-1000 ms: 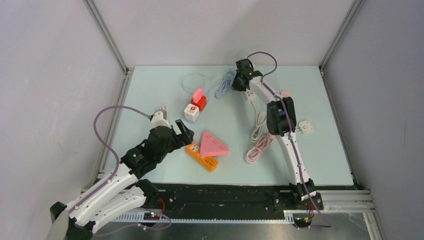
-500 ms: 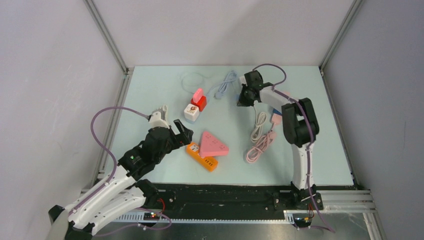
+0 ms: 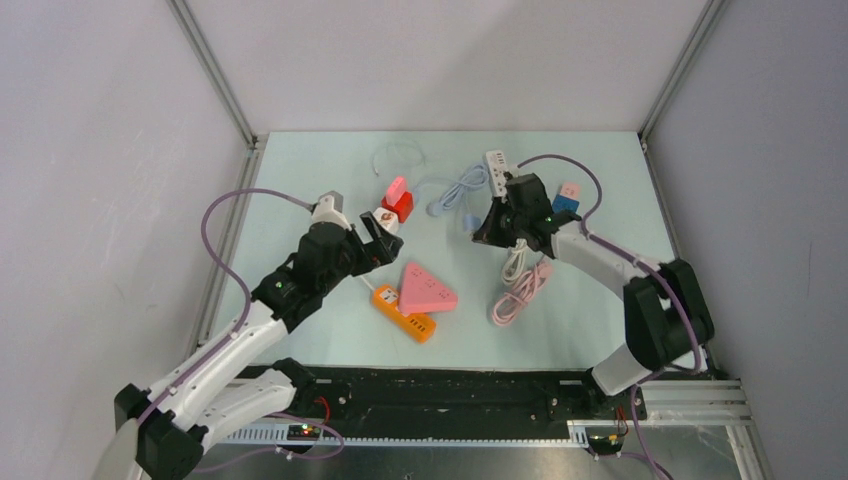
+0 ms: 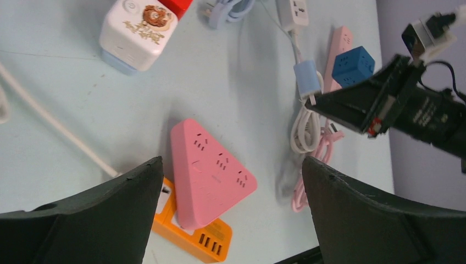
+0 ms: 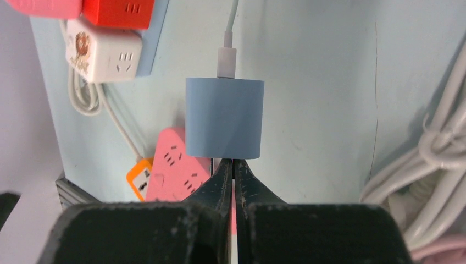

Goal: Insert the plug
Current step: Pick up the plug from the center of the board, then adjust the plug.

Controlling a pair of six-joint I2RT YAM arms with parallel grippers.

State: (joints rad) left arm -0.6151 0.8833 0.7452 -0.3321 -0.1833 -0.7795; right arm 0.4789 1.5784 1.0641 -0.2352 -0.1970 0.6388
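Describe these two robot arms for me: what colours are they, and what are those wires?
The left arm and right arm have white links and black joints, each with a small green light. A purple cable loops along each. The left tool and right tool each end in two matte black, tapering fingers.

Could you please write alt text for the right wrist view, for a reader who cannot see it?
The right gripper, jaws shut, holds a blue charger plug by its near end above the pale table, a white cable leading from its far end. At the left of the frame lie a pink power strip and a white cube socket.
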